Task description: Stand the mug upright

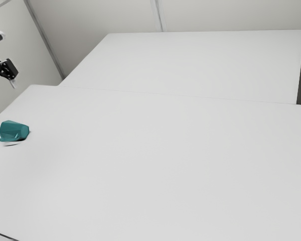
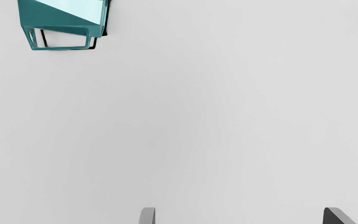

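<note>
Teal mug [image 1: 13, 131] lies on its side near the table's [image 1: 155, 165] edge at the exterior view's left. Probably light, rigid, slick; best gripped across body, not handle [image 2: 61, 48]. Claw [image 2: 239, 214] wide, empty.

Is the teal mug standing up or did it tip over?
Tipped over: the teal mug lies on its side. The wrist view, looking down, shows its side wall and open handle loop.

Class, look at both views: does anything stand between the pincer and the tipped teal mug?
Nothing visible stands in the way. The open pincer hovers higher than the near table, where the mug lies, out beyond the fingertips.
</note>
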Controlling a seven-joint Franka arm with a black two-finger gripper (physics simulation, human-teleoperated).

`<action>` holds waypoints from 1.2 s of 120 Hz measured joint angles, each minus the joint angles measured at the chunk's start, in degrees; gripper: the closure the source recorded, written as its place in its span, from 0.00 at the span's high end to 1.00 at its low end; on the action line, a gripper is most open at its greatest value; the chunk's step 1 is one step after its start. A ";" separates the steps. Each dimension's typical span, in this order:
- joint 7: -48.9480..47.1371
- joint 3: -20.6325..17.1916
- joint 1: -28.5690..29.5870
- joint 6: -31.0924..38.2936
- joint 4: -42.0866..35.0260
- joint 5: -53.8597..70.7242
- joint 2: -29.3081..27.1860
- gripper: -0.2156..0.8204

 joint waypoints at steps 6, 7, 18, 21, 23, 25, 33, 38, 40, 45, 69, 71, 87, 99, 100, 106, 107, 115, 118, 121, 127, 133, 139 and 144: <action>1.98 -0.09 2.64 0.10 1.78 -1.22 1.95 0.77; 2.32 -0.11 3.16 0.11 2.07 -1.43 2.22 0.77; 6.18 -0.83 9.06 0.23 5.43 -4.28 5.90 0.77; 7.26 -1.54 10.72 0.26 6.52 -4.88 7.09 0.77; 7.98 -2.07 11.73 0.27 7.27 -5.23 7.89 0.78; 8.68 -2.67 12.73 0.29 7.99 -5.59 8.66 0.78; 11.57 -5.27 17.29 0.49 9.65 -7.46 10.90 0.77; 13.45 -6.36 19.69 1.09 10.23 -8.92 12.04 0.77; 14.21 -6.72 20.57 1.35 10.47 -9.54 12.55 0.77; 16.13 -8.25 23.24 1.95 11.68 -10.91 14.33 0.77; 24.62 -12.46 30.70 3.78 16.64 -13.79 19.32 0.77; 25.28 -12.56 31.01 4.02 16.76 -13.88 19.41 0.77; 30.46 -20.07 39.58 6.20 17.07 -14.45 21.48 0.77; 34.02 -21.80 42.47 7.98 17.14 -14.86 23.46 0.77; 34.32 -21.87 42.68 8.16 17.15 -14.99 23.65 0.77; 36.20 -22.54 44.50 9.30 17.17 -16.09 24.88 0.77; 36.51 -22.61 44.76 9.47 17.17 -16.28 25.09 0.77; 38.92 -23.00 46.38 10.89 17.20 -17.90 26.44 0.77; 39.80 -23.11 46.94 11.32 17.46 -18.60 26.87 0.77; 40.64 -23.20 47.46 11.71 18.11 -19.24 27.54 0.77; 42.22 -23.40 48.07 12.36 20.06 -20.37 29.48 0.77; 43.67 -23.51 48.31 12.86 22.35 -21.35 31.56 0.77; 45.01 -23.54 48.44 13.25 24.38 -22.48 33.21 0.77; 46.05 -23.56 48.56 13.46 25.92 -23.56 34.50 0.77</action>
